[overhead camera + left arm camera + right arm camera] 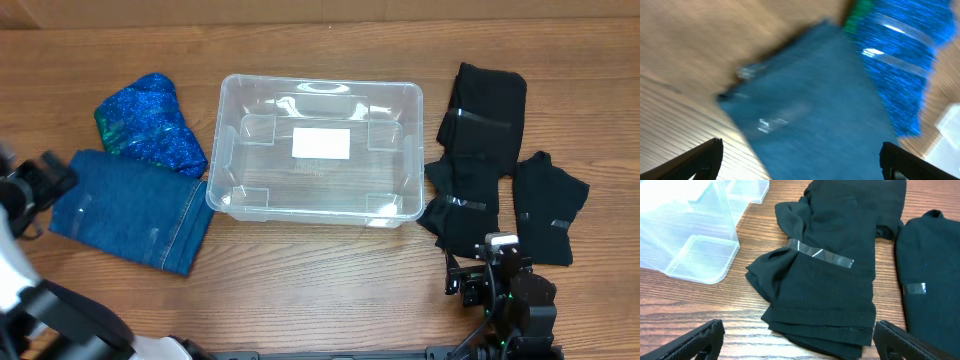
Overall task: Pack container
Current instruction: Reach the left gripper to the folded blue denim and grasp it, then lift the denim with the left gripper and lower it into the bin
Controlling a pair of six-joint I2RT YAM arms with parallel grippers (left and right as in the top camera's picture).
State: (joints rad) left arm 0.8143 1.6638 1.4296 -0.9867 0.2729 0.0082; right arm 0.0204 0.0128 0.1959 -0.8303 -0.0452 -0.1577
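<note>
Two pairs of jaws to reckon with, both spread wide and gripping nothing. At the far left edge, left jaws by the outer edge of the folded denim (130,208). Blurred in the wrist view, with denim filling the gap ahead and the sparkly blue bundle (150,125) beyond it. Low on the right, right jaws facing the nearest black taped bundle (462,195), not touching it.

At mid-tabletop, the container (225,150), between the blue clothing on one side and three black bundles on the other. Lies to the right of the left jaws, past the denim. Lies ahead and to the left of the right jaws, its near right corner just beside that black bundle. Long axis running left to right across the tabletop, a short wall turned toward each pile. Right arm (520,305) judged the nearer; left arm (20,270) well apart from the bin.

Looks clear and colourless, rectangular with rounded corners and a rolled rim, upright, mouth up. Holds nothing yet, only a white label (321,143) showing on the base. Packing judged not begun. Likely calls first for a grasp on a bundle, then a carry over the rim and down inside.
</note>
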